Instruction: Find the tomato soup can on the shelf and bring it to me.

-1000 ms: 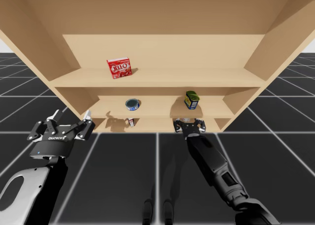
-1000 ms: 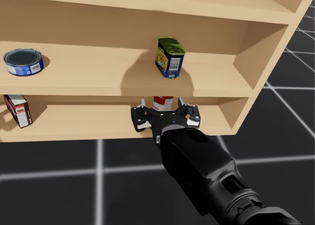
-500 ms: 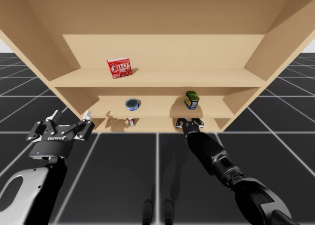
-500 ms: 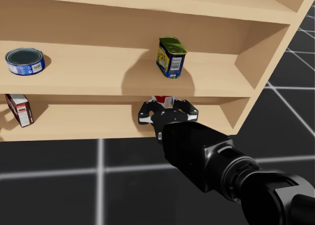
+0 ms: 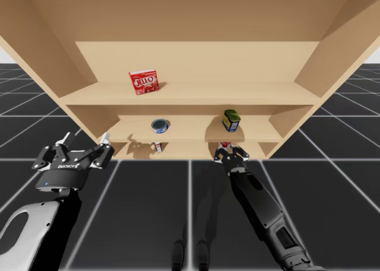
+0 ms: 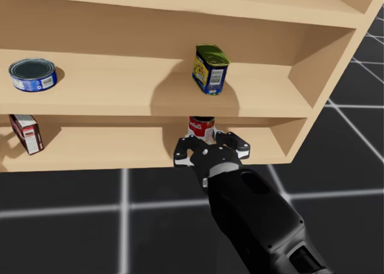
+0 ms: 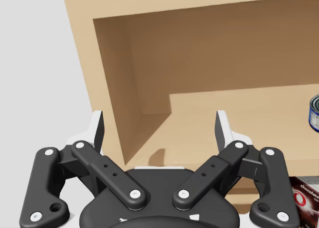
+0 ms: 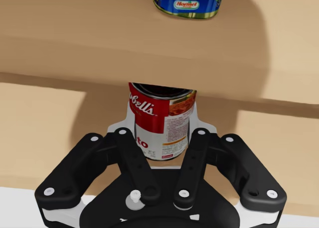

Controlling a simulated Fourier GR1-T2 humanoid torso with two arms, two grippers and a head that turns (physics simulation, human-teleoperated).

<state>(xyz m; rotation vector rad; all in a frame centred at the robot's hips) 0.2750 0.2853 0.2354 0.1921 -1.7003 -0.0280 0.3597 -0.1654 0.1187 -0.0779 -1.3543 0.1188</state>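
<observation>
White script lettering runs across the red band of the red-and-white cylindrical can [image 8: 162,120], with a panel of fine print beside it. The red cardboard box [image 5: 143,81] carries large white letters. The blue-and-yellow oblong tin [image 6: 210,70] has a printed label, as does the short blue round can [image 6: 33,75]. Small white lettering marks the housing of the robot's left gripper [image 5: 84,143].

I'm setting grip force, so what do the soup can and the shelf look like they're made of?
Soup can: probably metal, a round can wrapped in a smooth red and white label, likely paper, with a dark rim at the top. Shelf: looks like light wood or wood-look board with a matte finish. It is plain tan with no grain showing, so I can't tell which.
</observation>
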